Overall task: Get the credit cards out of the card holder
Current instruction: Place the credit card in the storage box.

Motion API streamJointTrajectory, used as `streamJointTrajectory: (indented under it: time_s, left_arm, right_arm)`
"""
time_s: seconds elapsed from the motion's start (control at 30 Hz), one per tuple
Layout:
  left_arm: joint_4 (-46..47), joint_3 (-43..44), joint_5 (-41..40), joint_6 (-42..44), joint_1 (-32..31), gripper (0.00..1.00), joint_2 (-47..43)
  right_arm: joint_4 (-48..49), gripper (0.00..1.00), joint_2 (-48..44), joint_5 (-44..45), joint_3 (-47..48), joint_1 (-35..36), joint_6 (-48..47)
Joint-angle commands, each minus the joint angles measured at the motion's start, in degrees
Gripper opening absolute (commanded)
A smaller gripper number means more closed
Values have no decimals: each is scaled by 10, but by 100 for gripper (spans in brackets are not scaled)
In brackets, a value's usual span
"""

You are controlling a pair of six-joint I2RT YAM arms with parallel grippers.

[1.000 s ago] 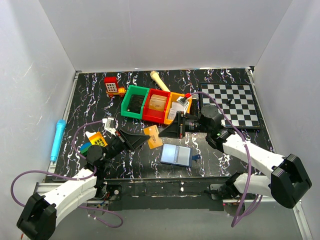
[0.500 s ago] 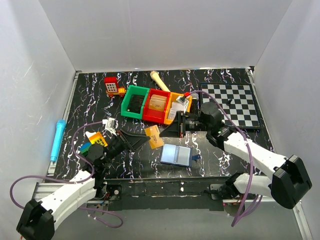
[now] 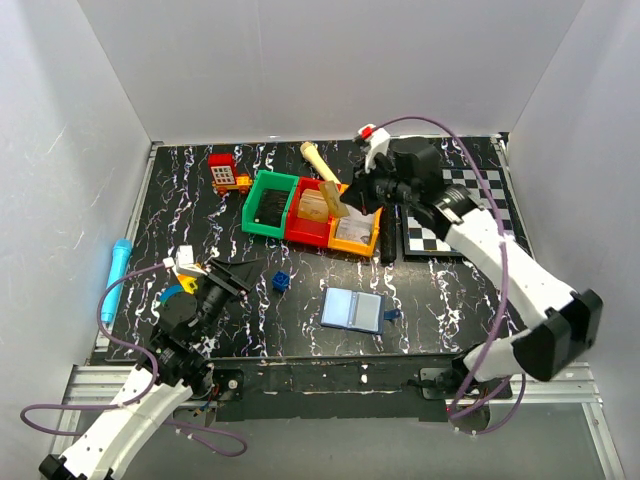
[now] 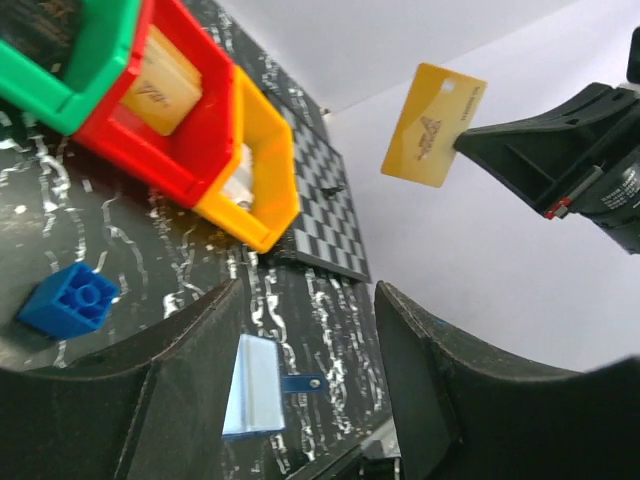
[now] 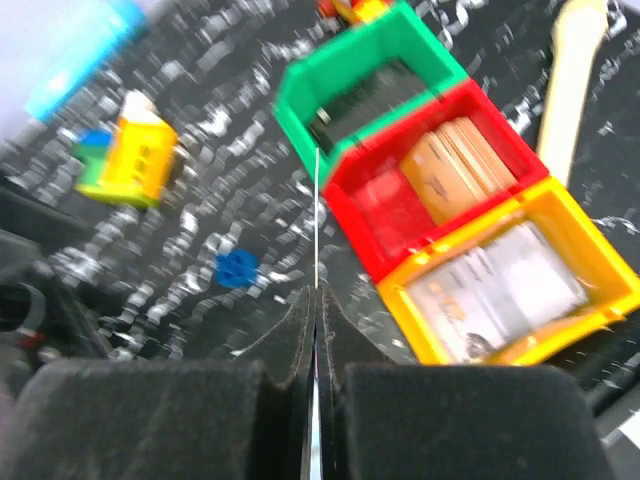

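Your right gripper [image 3: 350,194] is pinched shut on a yellow credit card [image 3: 333,197], holding it in the air well beyond the card holder [image 3: 353,309]. The card holder lies open and flat on the table [image 3: 440,290]. Your left gripper [image 4: 310,292] sits to the card holder's left, well apart, with its fingers spread and nothing between them. A blue block [image 3: 282,281] lies between the two.

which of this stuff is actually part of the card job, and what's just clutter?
Job: card holder, lying open; yellow card, pinched in right gripper; left gripper, open; red bin, similar cards inside.
Clutter: blue block, chessboard, toy bus, blue toy microphone, green bin, yellow bin.
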Motion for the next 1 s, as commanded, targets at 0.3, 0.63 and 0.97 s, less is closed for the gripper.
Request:
streamJointTrajectory:
  time_s: [0.3, 0.63, 0.97]
  left_arm:
    - [-123, 39, -37, 68, 1, 51, -15]
    - [-136, 34, -12, 88, 2, 49, 1]
    - [-151, 41, -16, 106, 2, 49, 13]
  right_arm:
    - [-147, 1, 210, -95, 171, -7, -410]
    - [-179, 1, 329, -97, 268, -1, -544]
    - [-177, 1, 406, -56, 335, 17, -542]
